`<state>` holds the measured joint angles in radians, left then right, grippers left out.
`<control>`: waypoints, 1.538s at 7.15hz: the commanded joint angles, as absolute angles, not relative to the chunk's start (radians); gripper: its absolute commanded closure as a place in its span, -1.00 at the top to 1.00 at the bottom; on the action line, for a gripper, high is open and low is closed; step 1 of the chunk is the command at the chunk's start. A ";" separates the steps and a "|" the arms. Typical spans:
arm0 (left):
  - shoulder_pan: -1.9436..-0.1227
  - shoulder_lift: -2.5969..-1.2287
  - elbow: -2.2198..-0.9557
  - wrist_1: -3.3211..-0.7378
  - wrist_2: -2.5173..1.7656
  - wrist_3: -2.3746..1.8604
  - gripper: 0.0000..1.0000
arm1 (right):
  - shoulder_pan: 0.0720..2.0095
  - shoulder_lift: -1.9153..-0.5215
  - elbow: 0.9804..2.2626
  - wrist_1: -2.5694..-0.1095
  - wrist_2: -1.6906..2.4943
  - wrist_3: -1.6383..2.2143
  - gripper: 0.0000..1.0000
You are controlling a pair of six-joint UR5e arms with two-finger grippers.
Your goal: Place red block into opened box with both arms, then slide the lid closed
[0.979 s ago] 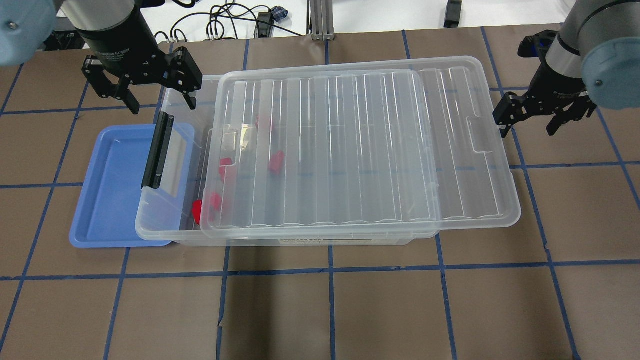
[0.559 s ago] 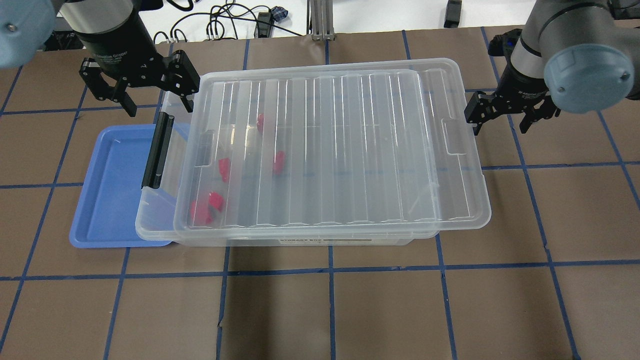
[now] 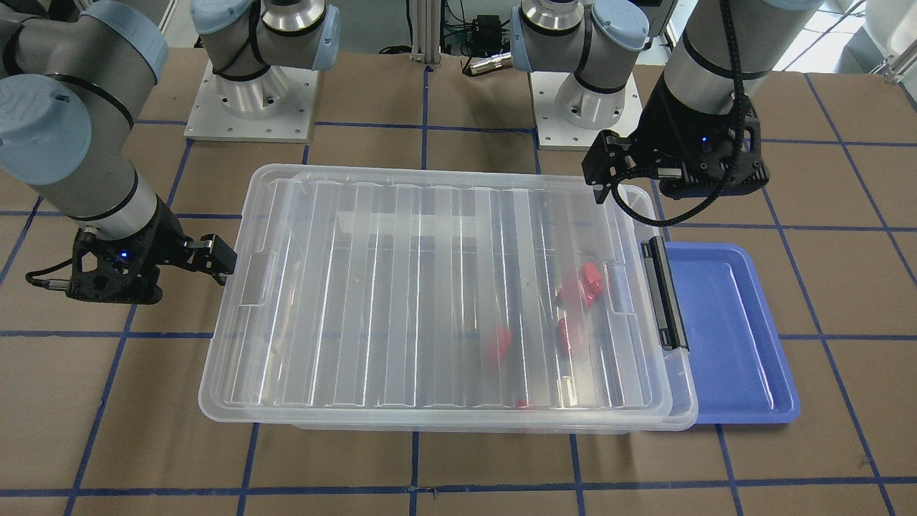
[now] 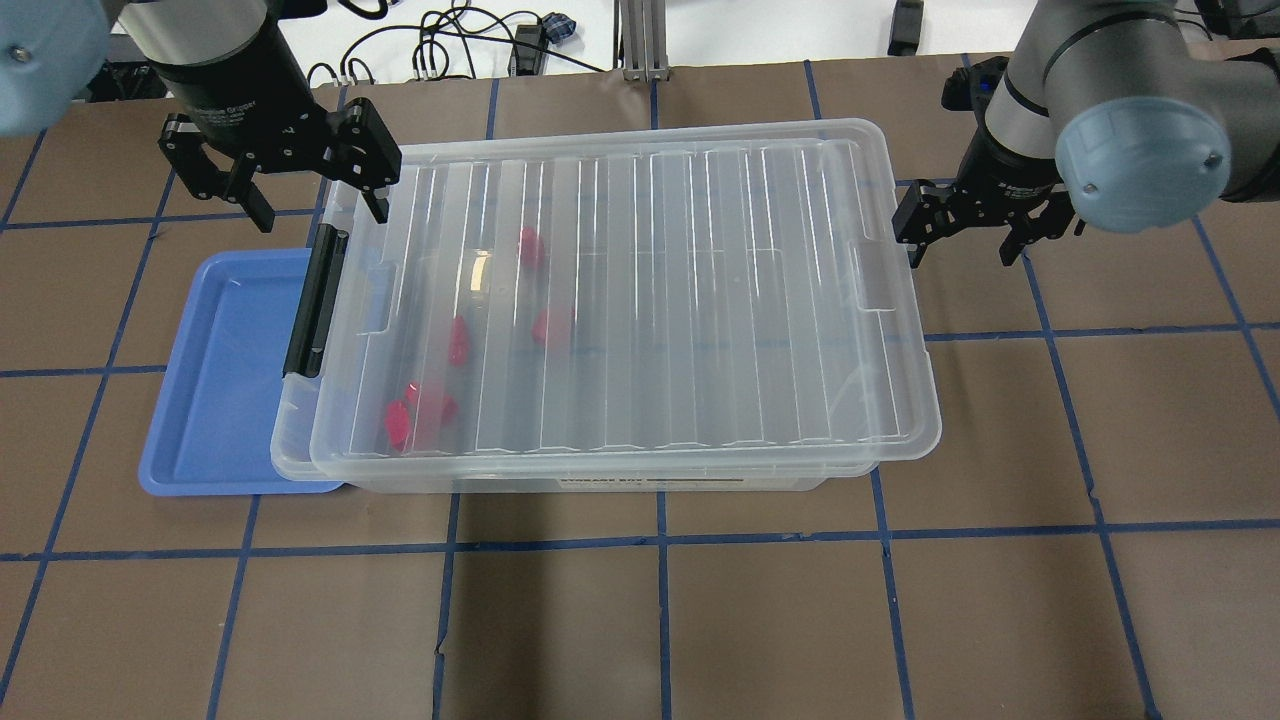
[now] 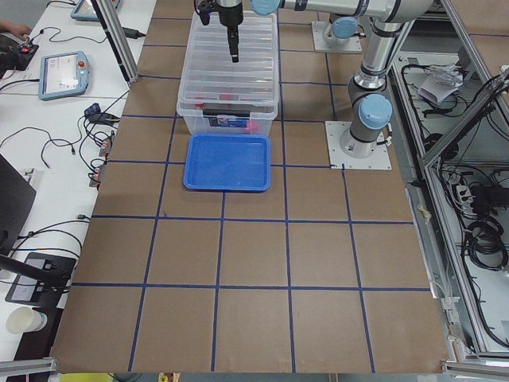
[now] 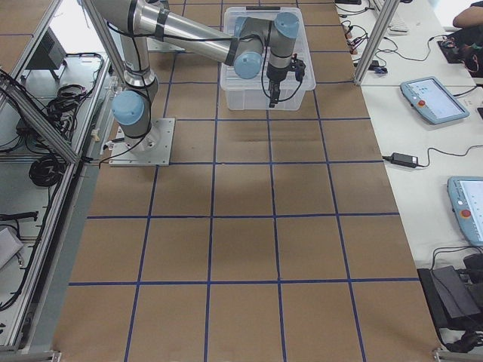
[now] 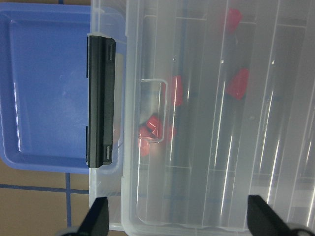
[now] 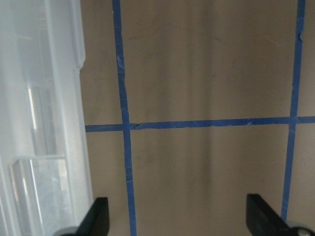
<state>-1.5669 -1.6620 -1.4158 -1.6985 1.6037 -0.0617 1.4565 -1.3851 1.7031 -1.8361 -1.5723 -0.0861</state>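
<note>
Several red blocks [image 4: 458,340] [image 3: 587,279] [image 7: 237,83] lie inside the clear box [image 4: 290,440], seen through the clear ribbed lid [image 4: 700,290] [image 3: 401,287] that lies over nearly all of it. A narrow strip of the box shows beyond the lid at the end with the black latch bar [image 4: 315,300]. My left gripper [image 4: 320,210] [image 7: 179,221] hangs open over the box's far left corner, holding nothing. My right gripper [image 4: 960,250] [image 8: 178,221] is open at the lid's right short edge [image 8: 49,98], one finger [image 3: 215,256] right beside it.
A blue tray [image 4: 220,380] [image 5: 227,163] lies partly under the box's latch end. Brown table with blue tape lines spreads around [image 4: 660,620]. Cables and a metal post [image 4: 640,40] stand at the far edge.
The lid has slid left over the box, covering the red blocks. My right gripper moved left along with its right edge. The left gripper stayed put.
</note>
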 commanded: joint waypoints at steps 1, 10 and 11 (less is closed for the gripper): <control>-1.568 -1.649 -1.413 -1.701 1.603 -0.061 1.00 | 1.466 -1.381 1.698 -1.836 -1.569 -0.086 1.00; -1.568 -1.631 -1.428 -1.707 1.601 -0.055 1.00 | 1.604 -1.428 1.322 -1.448 -1.533 0.061 1.00; -1.568 -1.631 -1.422 -1.706 1.603 -0.054 1.00 | 1.617 -1.430 1.324 -1.447 -1.532 0.066 1.00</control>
<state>-1.5677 -1.6314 -1.4257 -1.7066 1.6023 -0.0545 1.5947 -1.4254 1.3223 -1.4469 -1.5410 0.0526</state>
